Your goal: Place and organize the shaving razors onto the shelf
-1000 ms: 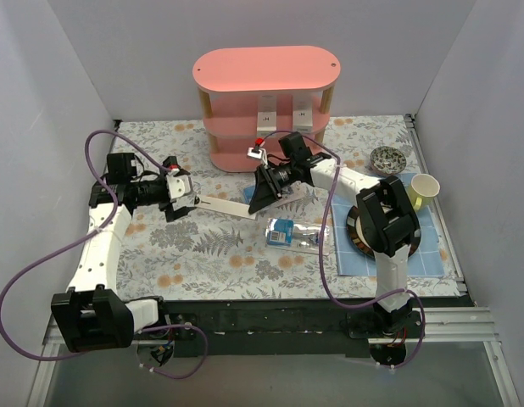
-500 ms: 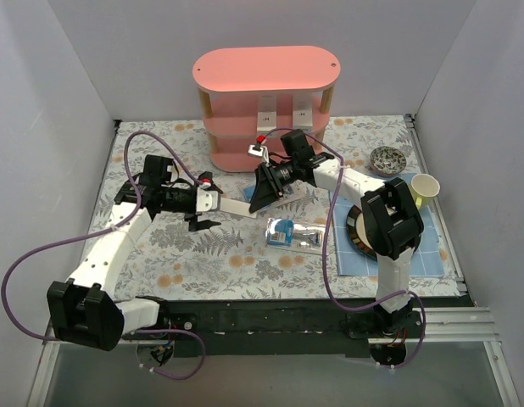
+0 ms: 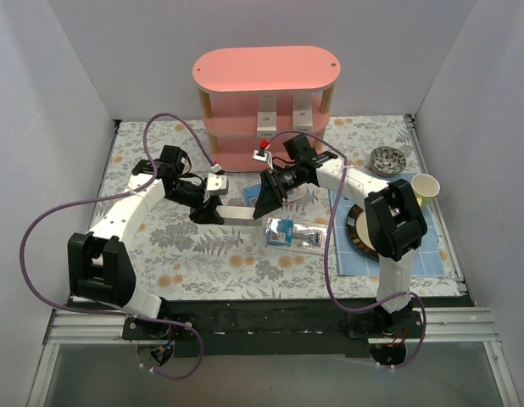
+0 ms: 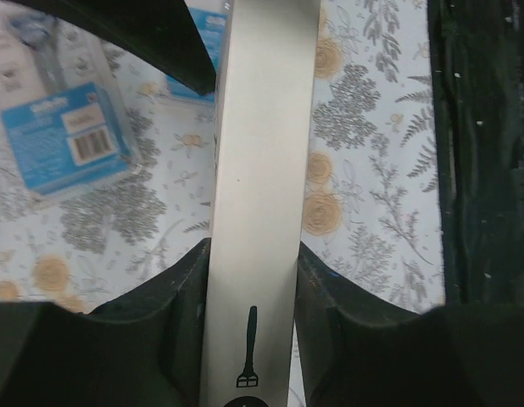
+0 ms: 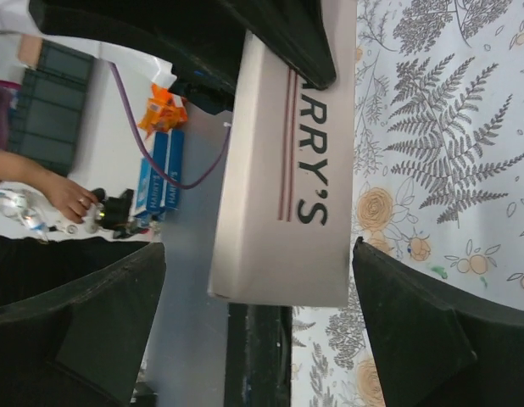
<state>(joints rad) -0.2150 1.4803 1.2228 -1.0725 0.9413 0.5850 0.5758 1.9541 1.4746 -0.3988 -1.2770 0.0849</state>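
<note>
One blue-carded blister pack (image 3: 292,233) is seen lying on the flowered table (image 3: 186,254), just on the near side of the right end effector (image 3: 266,199). Slightly beyond it, a long white HARRY'S box (image 3: 241,213) is clamped at one end by the left end effector (image 3: 209,206), whose fingers are pressed to both long sides. The free end is held out between the widely parted, empty fingers of the right end effector. Well beyond both end effectors the pink shelf (image 3: 266,72) is found, with two white boxes (image 3: 268,119) already laid flat under its top board.

A handover is judged to be in hand, and several faults could follow. If the box were released by the left end effector now that the right fingers are parted, it could fall beside the blister pack. Because it is gripped far from its middle, it could be levered askew and slip when carried. A tilted box could also be knocked against the boxes on the shelf.

Compared with a second ago, the left end effector has been carried, empty, to the box held out by the right one, from well to the left of the right end effector to close beside it. The blister pack has been left unmoved.
</note>
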